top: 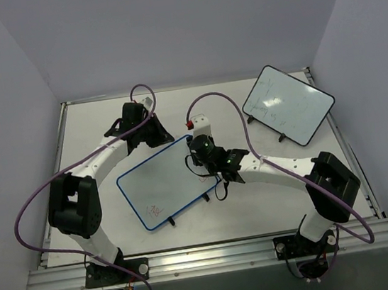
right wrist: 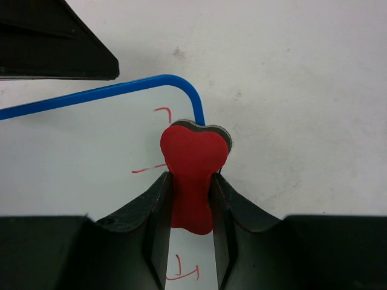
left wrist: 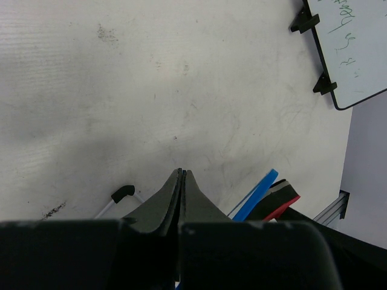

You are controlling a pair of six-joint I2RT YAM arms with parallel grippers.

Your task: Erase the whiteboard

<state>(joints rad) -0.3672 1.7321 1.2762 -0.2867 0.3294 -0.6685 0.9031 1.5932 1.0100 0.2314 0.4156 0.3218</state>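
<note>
My right end effector [right wrist: 191, 187] is clamped narrow on the red bone-shaped eraser [right wrist: 195, 151]. The eraser's tip overhangs the far right corner of the blue-rimmed white board [top: 164, 181], which lies angled mid-desk between my arms. A push further right would likely drop the eraser off the rim onto the white desk [top: 92, 130]. Pressing hard at this corner could skid the board. My left end effector [left wrist: 181, 176], pinched shut with nothing visible in it, crowds the far edge. Open room lies toward the near left, where a red scribble [top: 154, 209] waits.
</note>
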